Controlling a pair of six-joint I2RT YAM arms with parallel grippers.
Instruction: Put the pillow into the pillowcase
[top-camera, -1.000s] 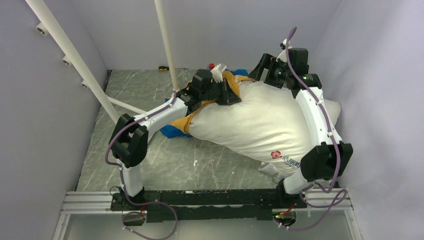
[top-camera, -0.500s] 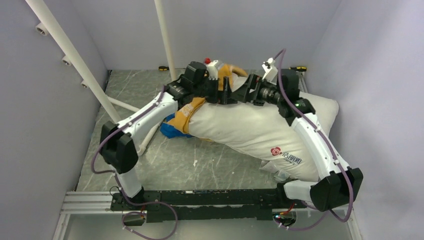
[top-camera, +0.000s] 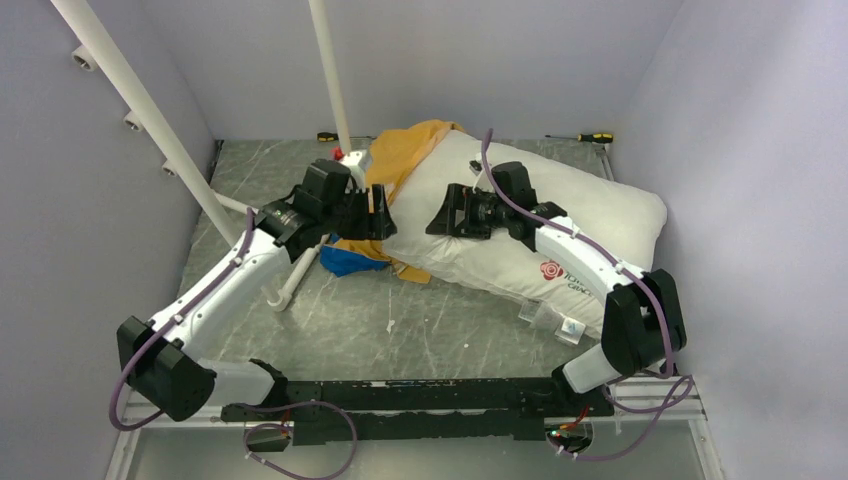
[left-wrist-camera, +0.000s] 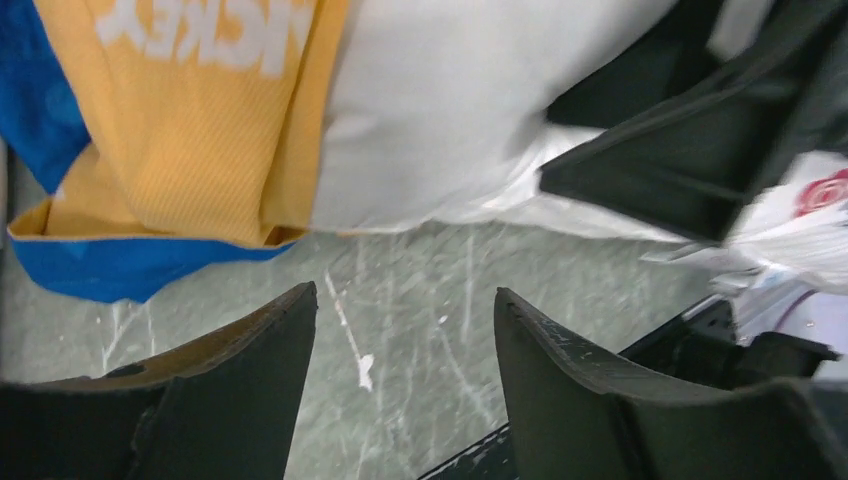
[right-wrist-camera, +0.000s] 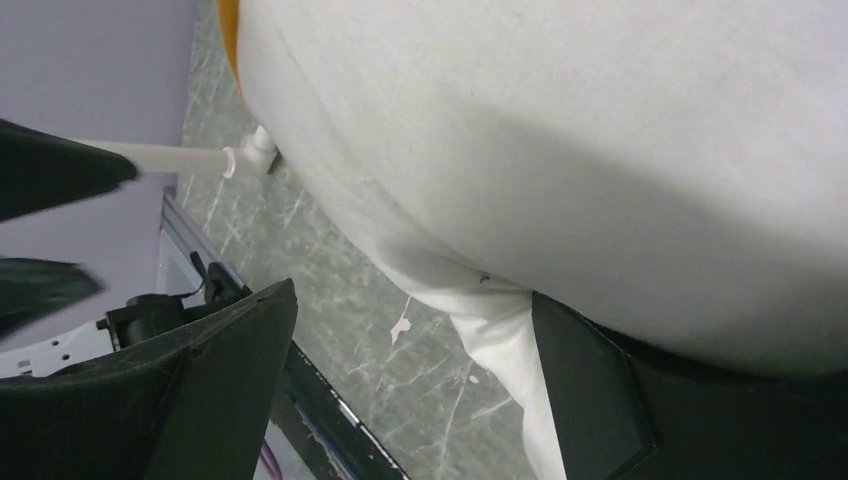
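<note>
The white pillow (top-camera: 570, 205) lies on the table at centre right, its red logo toward the near side. The pillowcase (top-camera: 405, 155), yellow-orange with a blue edge (top-camera: 350, 262), covers only the pillow's far-left end. My left gripper (top-camera: 385, 212) hovers open just left of that end; in its wrist view the gripper (left-wrist-camera: 405, 300) has only bare table between its fingers, with the pillowcase (left-wrist-camera: 190, 130) and pillow (left-wrist-camera: 450, 100) beyond. My right gripper (top-camera: 445, 212) stands open over the pillow's left part. In its wrist view the gripper (right-wrist-camera: 410, 310) has the pillow (right-wrist-camera: 560, 150) bulging against one finger (right-wrist-camera: 590, 390).
White pipes (top-camera: 330, 70) stand at the back left, and one lies on the table (top-camera: 290, 285). Screwdrivers rest along the far wall (top-camera: 590, 136). A clear plastic wrapper (top-camera: 550, 320) lies at the pillow's near edge. Walls close in on three sides.
The left gripper has opened and let go of the pillowcase. Both arms have drawn back toward the near side, the right one also lower. The pillow has settled flat on the table.
</note>
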